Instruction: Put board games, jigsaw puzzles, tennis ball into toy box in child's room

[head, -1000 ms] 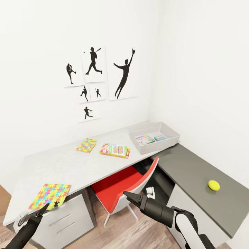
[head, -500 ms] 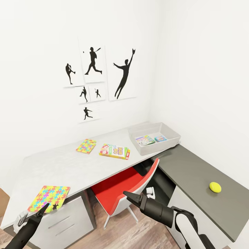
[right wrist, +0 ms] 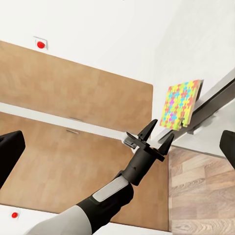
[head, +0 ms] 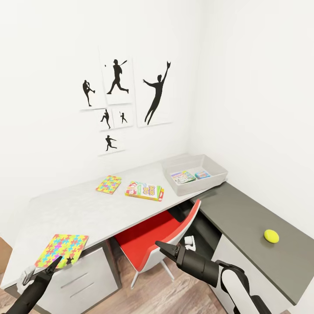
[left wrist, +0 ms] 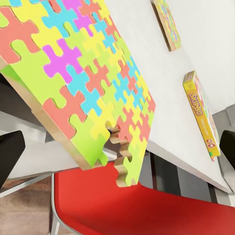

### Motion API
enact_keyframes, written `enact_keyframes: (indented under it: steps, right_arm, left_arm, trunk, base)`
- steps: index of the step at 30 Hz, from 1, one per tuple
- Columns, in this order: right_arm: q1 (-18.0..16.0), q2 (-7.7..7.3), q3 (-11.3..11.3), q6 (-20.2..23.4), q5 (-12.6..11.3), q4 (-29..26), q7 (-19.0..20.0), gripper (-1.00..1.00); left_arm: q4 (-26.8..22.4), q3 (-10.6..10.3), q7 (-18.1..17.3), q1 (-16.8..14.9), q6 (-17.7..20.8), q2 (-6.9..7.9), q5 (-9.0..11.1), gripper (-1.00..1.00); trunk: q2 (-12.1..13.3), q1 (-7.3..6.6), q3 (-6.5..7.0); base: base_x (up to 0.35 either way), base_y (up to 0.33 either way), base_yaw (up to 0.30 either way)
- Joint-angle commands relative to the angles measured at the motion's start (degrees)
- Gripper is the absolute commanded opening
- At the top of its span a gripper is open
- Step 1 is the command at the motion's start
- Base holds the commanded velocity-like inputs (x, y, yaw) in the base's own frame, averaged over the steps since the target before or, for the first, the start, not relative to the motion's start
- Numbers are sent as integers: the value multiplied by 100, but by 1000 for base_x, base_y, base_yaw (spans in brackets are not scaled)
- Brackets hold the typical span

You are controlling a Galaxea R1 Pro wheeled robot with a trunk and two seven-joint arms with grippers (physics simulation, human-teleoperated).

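Two boxes already lie in light grey shallow toy box (head: 195, 174) at your desk's (head: 83, 209) far corner. Left: two multicolour jigsaw squares (head: 62, 248) (head: 109, 183), Skip-Bo box (head: 145, 190), yellow-green ball (head: 271, 236). Left claw (head: 56, 263) spread at near jigsaw's edge; right claw (head: 165, 249) spread, empty.

Near jigsaw puzzle (left wrist: 88, 83) overhanging the white table (left wrist: 147, 63) edge, Skip-Bo box (left wrist: 200, 115) and second puzzle (left wrist: 169, 22) beyond
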Motion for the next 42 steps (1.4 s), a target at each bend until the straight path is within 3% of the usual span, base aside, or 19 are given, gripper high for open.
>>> enact_keyframes:
  steps: [1, 21, 27, 36, 42]
  right_arm:
    - [-5, -3, 3, 16, -5, -1, 9, 100]
    - [-5, -3, 3, 9, 3, -1, 9, 100]
    - [-5, -3, 3, 9, 4, -1, 10, 100]
    - [-5, -5, 3, 9, 4, -1, 10, 100]
    - [-5, -5, 3, 10, 2, -1, 14, 100]
  left_arm:
    - [2, 22, -22, -7, 62, -1, 18, 100]
    - [2, 22, -18, -7, 67, -1, 18, 100]
    - [2, 22, -18, -7, 67, -1, 18, 100]
    - [2, 22, -18, -7, 67, -1, 18, 100]
    - [2, 22, -18, -7, 67, -1, 18, 100]
  trunk:
    - [-10, 3, -11]
    - [-10, 3, -11]
    - [-251, 134, -118]
    - [-251, 134, -118]
    - [-491, 266, -226]
  base:
    - [0, 0, 0]
    - [0, 0, 0]
    - [0, 0, 0]
    - [0, 0, 0]
    - [0, 0, 0]
